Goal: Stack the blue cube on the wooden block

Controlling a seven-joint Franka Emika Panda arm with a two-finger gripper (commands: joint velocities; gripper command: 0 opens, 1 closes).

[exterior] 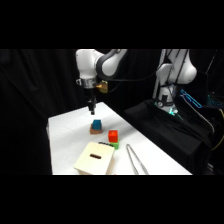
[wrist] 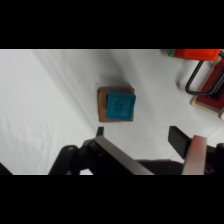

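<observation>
Nearest the side camera, at about 6 o'clock on the counter (exterior: 65, 130), lies the pale slotted box (exterior: 95, 159), with metal tongs (exterior: 135, 159) beside it toward 5 o'clock. A little further in sits the red cube (exterior: 113, 135) on something green (exterior: 115, 145) (only its edge shows).

Beyond those, near the counter's middle, the blue cube (wrist: 120, 107) already rests on the wooden block (wrist: 115, 104). In the wrist view it sits shifted toward 3 o'clock on the block, with brown showing along the 9 o'clock side, so the stack looks slightly off-centre.

Above it hangs the hand (exterior: 91, 111), its fingers spread and holding nothing, clear of the cube.

The risk I see is a nudge: if the hand drifts sideways or dips while low, a finger could clip the cube and slide it off its already uneven seat. The red cube stands near the stack at 4 o'clock, so a swing that way could knock it too. Straight up looks unobstructed.
</observation>
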